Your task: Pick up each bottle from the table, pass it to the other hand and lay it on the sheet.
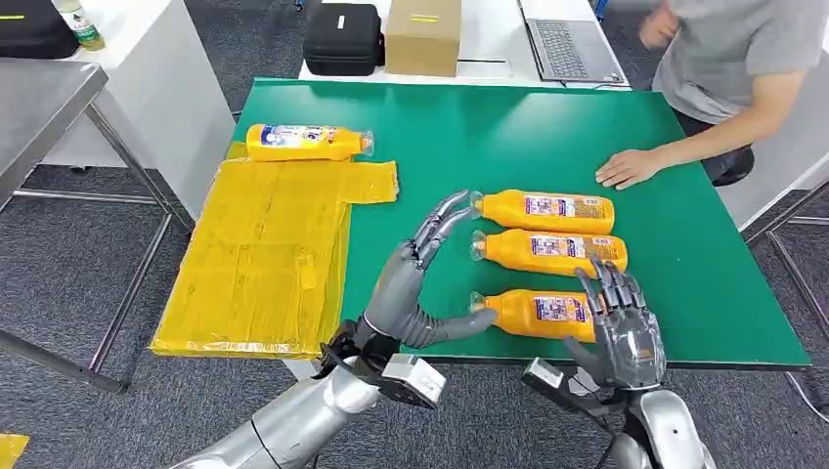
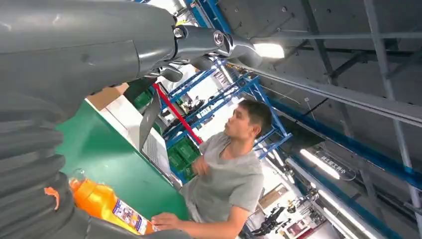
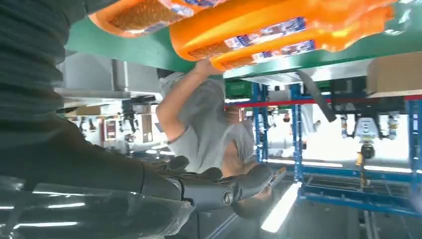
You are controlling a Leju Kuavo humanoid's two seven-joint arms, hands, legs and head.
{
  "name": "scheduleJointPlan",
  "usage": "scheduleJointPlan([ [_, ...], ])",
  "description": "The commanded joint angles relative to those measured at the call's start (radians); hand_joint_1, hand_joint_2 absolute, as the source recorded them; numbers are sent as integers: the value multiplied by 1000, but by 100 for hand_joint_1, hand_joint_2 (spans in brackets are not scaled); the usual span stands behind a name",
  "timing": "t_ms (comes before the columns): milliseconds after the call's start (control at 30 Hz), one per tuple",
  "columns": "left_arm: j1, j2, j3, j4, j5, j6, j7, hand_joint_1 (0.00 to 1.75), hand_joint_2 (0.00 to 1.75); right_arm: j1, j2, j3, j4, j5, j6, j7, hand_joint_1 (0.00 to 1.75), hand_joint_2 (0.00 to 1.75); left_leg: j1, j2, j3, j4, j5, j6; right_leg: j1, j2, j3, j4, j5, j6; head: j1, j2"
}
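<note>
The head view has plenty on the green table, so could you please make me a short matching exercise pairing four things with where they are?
Things:
1. bottle by itself
2. row of three bottles
3. person's hand
4. cardboard box

Places:
A. flat on the green table, beyond the row
B. on the white table behind the green one
C. at the far edge of the yellow sheet
D. on the green table between the left hand and the right hand

Pairs: 1-C, 2-D, 3-A, 4-B

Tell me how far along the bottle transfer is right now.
Done: one bottle lies at the yellow sheet's far edge. In hand: nothing; the left hand and right hand are open beside the nearest bottle. Left: three bottles on the green table.
</note>
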Motion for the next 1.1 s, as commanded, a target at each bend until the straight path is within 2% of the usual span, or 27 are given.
scheduleJointPlan([
  [33, -27, 31, -33, 25, 5, -43, 2, 0, 175, -46, 9, -38, 129, -19, 90, 22, 0, 175, 0, 0, 7, -2, -1, -2, 0, 0, 6, -2, -2, -2, 0, 0],
  [133, -27, 23, -34, 28, 14, -68, 2, 0, 175, -75, 14, -58, 184, -67, 137, 10, 0, 175, 0, 3, 7, -1, -3, -2, 0, 4, 7, -1, -1, -2, 0, 0],
  [267, -28, 17, -44, 29, 15, -76, 2, 0, 175, -78, 22, -82, 219, -69, 134, 13, 0, 175, 0, 1, 5, -1, -1, -2, 0, 1, 5, -1, -1, -1, 0, 0],
  [867, -45, -11, -51, 56, 25, -117, 2, 0, 175, -60, 21, -145, 212, -49, 156, 33, 0, 175, 0, 0, 4, -1, -1, -2, 0, 1, 4, -1, -1, -1, 0, 0],
  [1100, -53, -23, -53, 62, 29, -138, 2, 0, 175, -86, 20, -172, 273, -78, 219, 11, 0, 175, 0, 0, 5, -1, -2, -2, 0, 1, 5, -1, -1, -2, 0, 0],
])
